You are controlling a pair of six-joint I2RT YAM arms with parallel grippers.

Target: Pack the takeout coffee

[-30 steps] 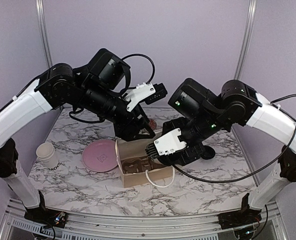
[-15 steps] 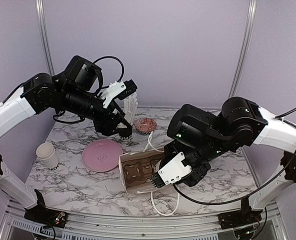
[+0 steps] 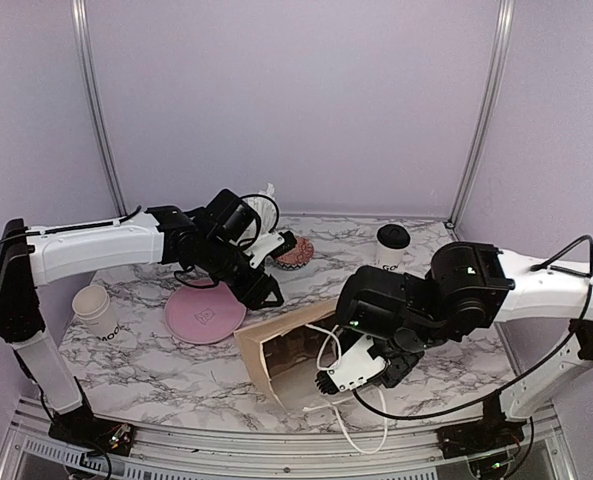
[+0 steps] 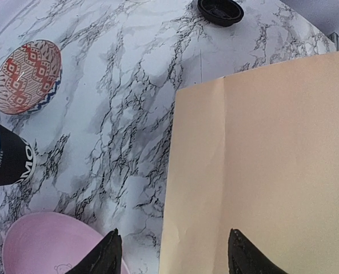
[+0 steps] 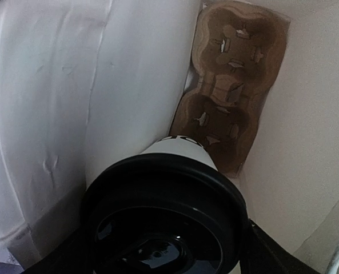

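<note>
Whereas it stood upright a second ago, paper bag [image 3: 276, 355]: now tipped over, mouth toward the right gripper [image 5: 163, 257].
left gripper [image 4: 175, 254]: lowered over the bag, jaws wide, empty.
right gripper: clasps the takeout coffee [image 5: 180, 151] at the bag's mouth.
meaning: ready to slide in.
writing: "MOO" on lidless cup [image 3: 96, 310] left of the bag; "MO" on black cup [image 4: 6, 160].

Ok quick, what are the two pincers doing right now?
Left pincer: open, holding nothing, over the paper bag.
Right pincer: closed on the takeout coffee, inside the bag.
</note>
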